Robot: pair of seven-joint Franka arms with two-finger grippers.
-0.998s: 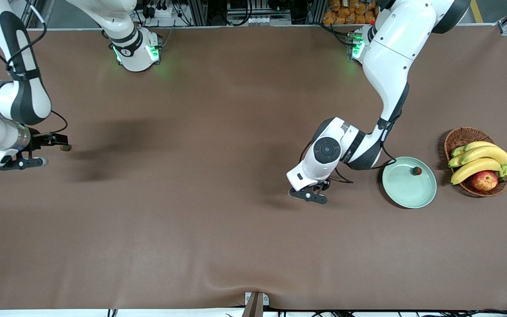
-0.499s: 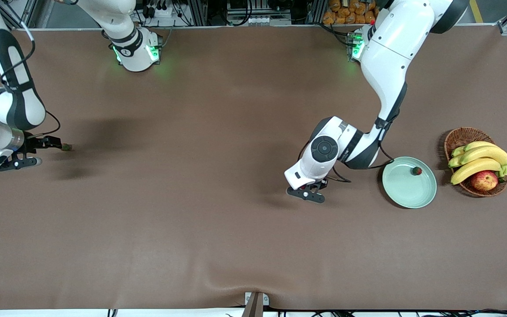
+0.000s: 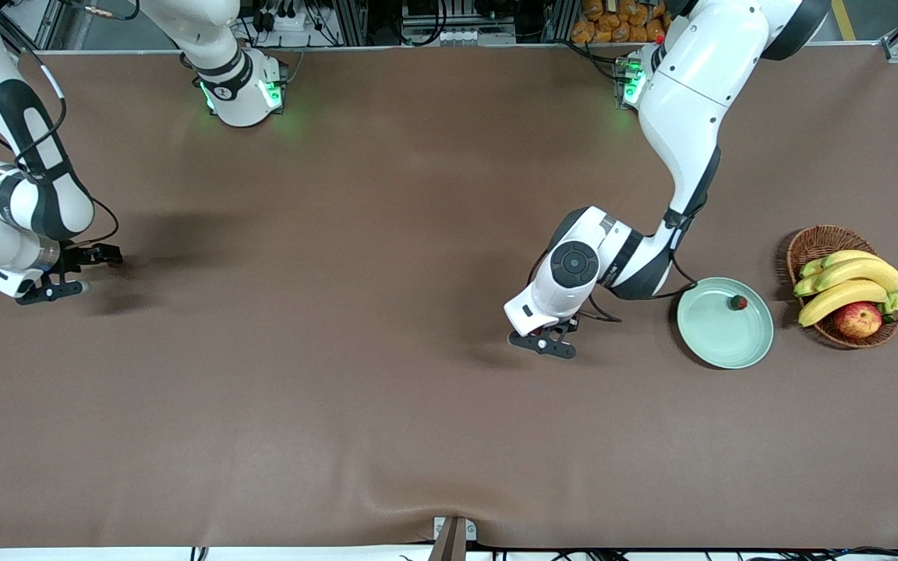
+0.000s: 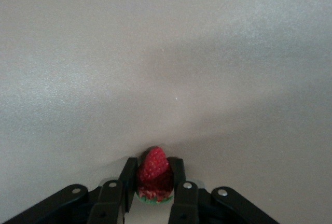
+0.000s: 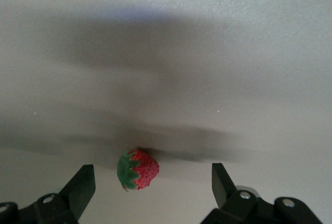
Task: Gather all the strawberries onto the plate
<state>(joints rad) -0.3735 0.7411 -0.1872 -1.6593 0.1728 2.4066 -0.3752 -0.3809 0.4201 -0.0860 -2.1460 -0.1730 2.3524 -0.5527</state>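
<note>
Here, two tools sit at strawberries, basket (image 3: 815,241) beside plate (image 3: 722,343).
Left tool (image 4: 153,193) pinches a strawberry (image 4: 153,169), tip outward; right tool (image 5: 150,185) gapes wide around another strawberry (image 5: 139,169) lying on the table (image 3: 387,405).

My left gripper (image 4: 153,195) has just clamped shut on a strawberry (image 4: 153,175); a second ago its fingers were apart. It has crept a touch toward the right arm's end of the table. My right gripper (image 5: 150,187), wide open, has come down and in: the other strawberry (image 5: 137,169) now sits between its fingers instead of just off their tips.
</note>
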